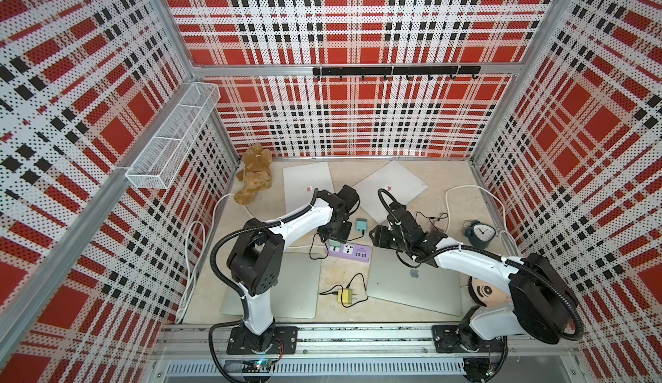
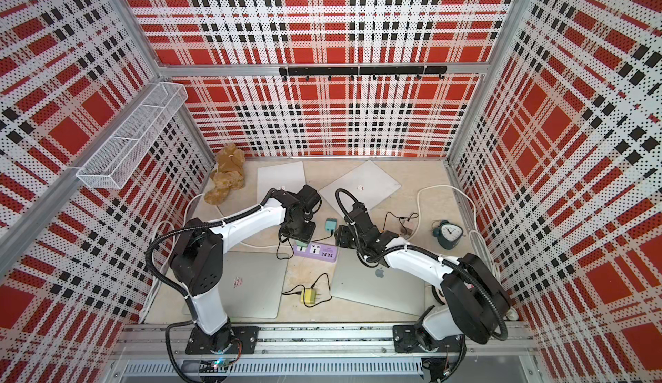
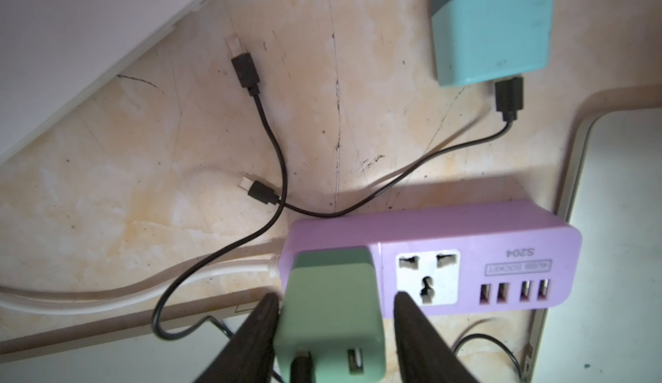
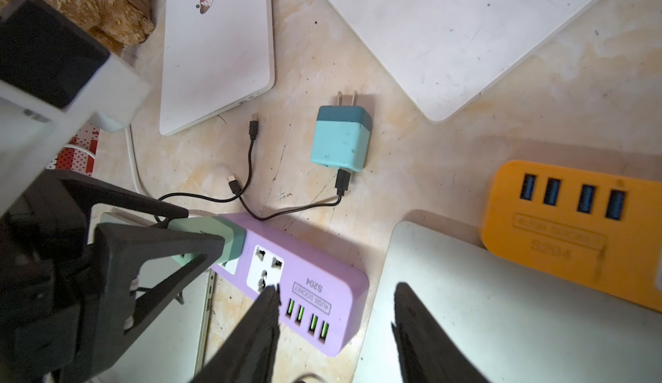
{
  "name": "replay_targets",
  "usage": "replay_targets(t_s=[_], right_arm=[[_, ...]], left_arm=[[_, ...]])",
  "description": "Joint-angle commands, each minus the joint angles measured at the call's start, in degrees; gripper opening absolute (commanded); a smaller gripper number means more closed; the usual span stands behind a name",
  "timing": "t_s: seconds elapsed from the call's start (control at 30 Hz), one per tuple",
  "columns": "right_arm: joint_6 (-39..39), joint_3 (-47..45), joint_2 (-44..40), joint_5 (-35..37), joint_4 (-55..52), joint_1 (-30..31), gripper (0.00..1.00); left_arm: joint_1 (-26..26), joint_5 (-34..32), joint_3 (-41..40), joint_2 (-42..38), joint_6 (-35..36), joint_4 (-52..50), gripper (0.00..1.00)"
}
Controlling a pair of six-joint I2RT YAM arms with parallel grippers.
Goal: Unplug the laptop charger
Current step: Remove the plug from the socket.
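The purple power strip [image 1: 353, 253] is seen lower centre in both top views. Beside its right end the right gripper [image 4: 335, 287] is held spread and empty, seemingly to steady it. The left gripper [image 3: 335, 296] is set astride, not yet clenched on, the green charger [image 3: 329, 331] plugged into the strip's left end.

Green charger [image 3: 333, 309] stands upright, plugged into the purple power strip [image 3: 465, 230], seemingly fully seated.

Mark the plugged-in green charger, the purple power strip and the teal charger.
green charger [image 3: 331, 313], left wrist view, middle of its body.
purple power strip [image 3: 465, 230], left wrist view, bare casing.
teal charger [image 4: 340, 141], right wrist view, pale body.
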Motion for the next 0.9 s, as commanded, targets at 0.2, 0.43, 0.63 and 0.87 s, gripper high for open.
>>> replay_targets(t_s=[0.2, 0.43, 0.63, 0.87], right_arm=[[1.88, -0.79, 0.91, -2.70, 3.46, -0.28, 0.54], [7.81, -3.55, 1.67, -10.07, 12.06, -0.13, 0.42], [11.22, -4.01, 3.44, -11.56, 15.16, 2.00, 0.27], [12.84, -4.69, 6.17, -12.62, 16.96, 3.79, 0.11]], left_arm=[[0.19, 0.12, 0.24, 0.29, -0.04, -0.21, 0.40], [0.49, 0.06, -0.32, -0.42, -0.46, 0.74, 0.35], [0.70, 0.37, -1.77, -1.11, -0.98, 1.98, 0.35], [0.73, 0.52, -2.52, -1.91, -1.53, 2.85, 0.34]])
